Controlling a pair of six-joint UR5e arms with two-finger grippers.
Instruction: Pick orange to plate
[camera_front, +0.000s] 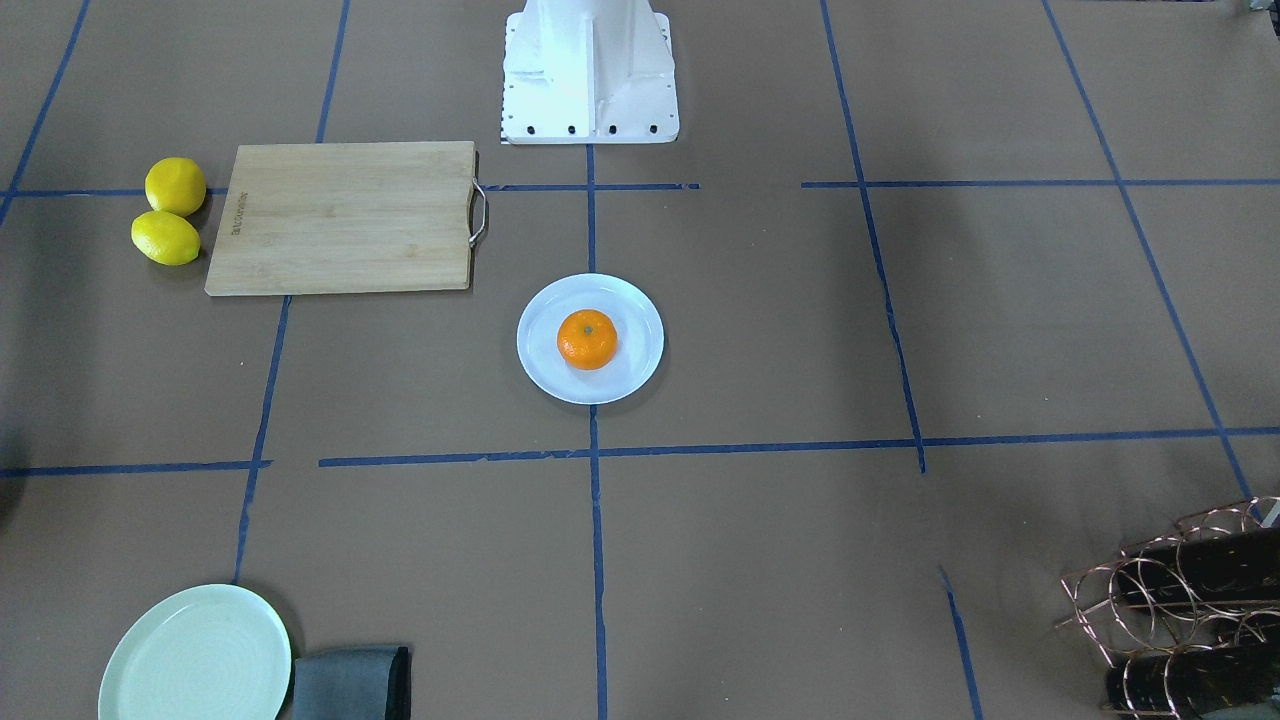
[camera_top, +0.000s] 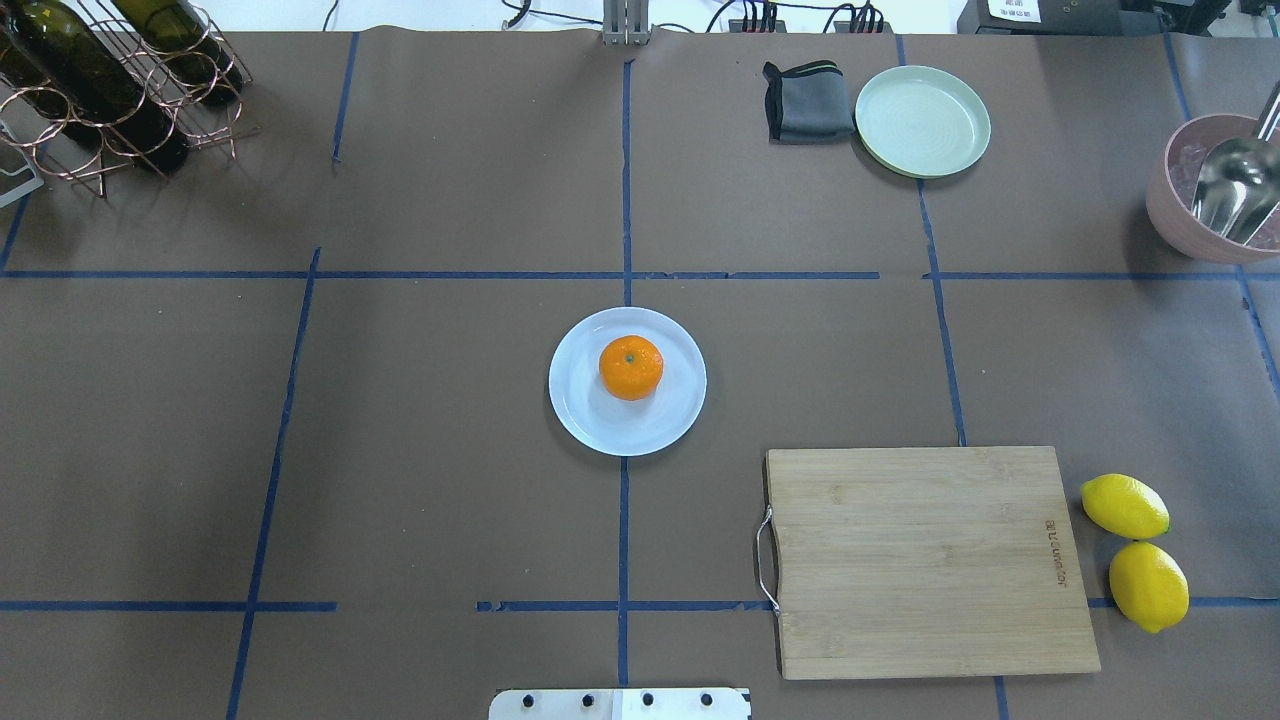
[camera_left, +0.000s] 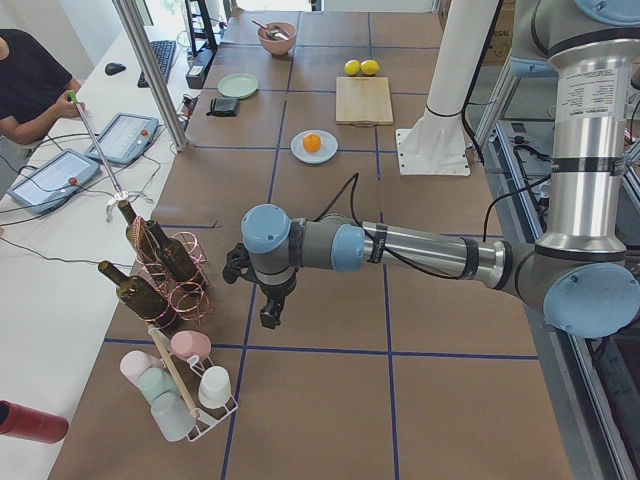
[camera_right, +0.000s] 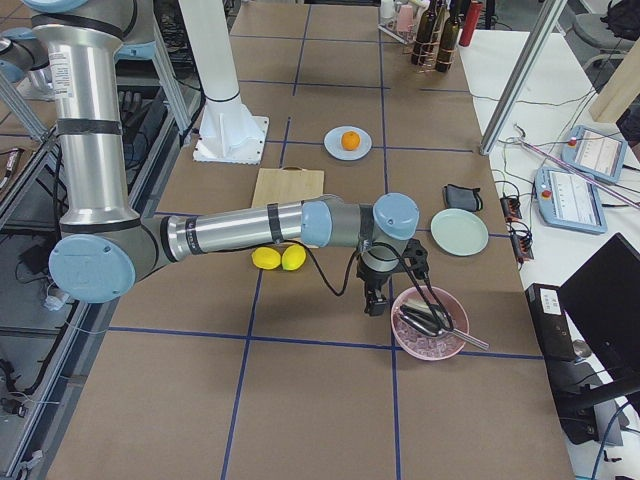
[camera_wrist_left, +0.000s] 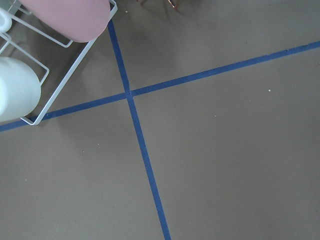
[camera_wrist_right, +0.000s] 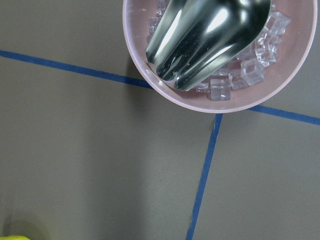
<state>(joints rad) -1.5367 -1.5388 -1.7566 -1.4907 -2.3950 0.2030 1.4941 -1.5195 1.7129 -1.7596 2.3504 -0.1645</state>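
While the orange (camera_top: 630, 367) is sitting inside the rim of the plate (camera_top: 586, 416) at mid-frame, brown table (camera_top: 440, 400) is showing all round. The left claw (camera_left: 268, 317) and right claw (camera_right: 375, 304) are hanging well away, and both are empty, though whether they are open or closed is impossible to tell.

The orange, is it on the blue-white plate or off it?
On it. The orange rests near the middle of the plate, inside its rim, stem dimple facing up, with nothing holding it.

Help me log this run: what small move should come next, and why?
Probably none, just hold: the orange already sits on the plate, and the left claw and right claw hang apart from it, near the table's ends.
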